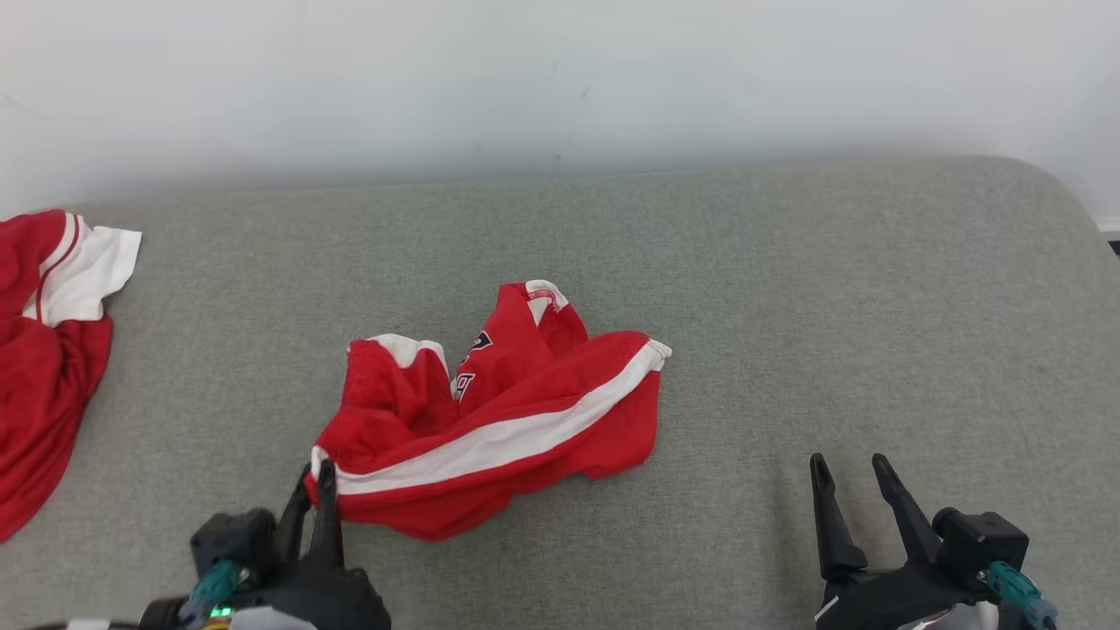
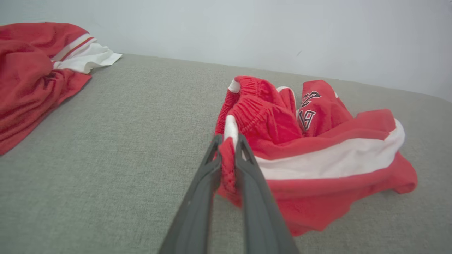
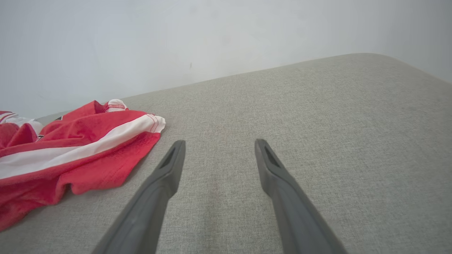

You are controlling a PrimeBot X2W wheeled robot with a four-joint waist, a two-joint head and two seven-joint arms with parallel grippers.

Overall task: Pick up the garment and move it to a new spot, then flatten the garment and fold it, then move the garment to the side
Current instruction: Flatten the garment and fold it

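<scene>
The garment (image 1: 499,429) is a pair of red shorts with a white side stripe, crumpled in the middle of the grey cushion. My left gripper (image 1: 317,472) is shut on the garment's near-left corner at the waistband. In the left wrist view the two fingers (image 2: 243,158) pinch a fold of red cloth, and the garment (image 2: 317,155) spreads to the right of them. My right gripper (image 1: 850,468) stands open over bare cushion, well to the right of the garment. In the right wrist view the right gripper (image 3: 219,145) holds nothing, with the garment (image 3: 70,155) off to its left.
A second red and white garment (image 1: 44,350) lies at the cushion's far left edge; it is also in the left wrist view (image 2: 31,77). A pale wall (image 1: 560,79) rises behind the grey cushion (image 1: 875,306), whose right corner is rounded.
</scene>
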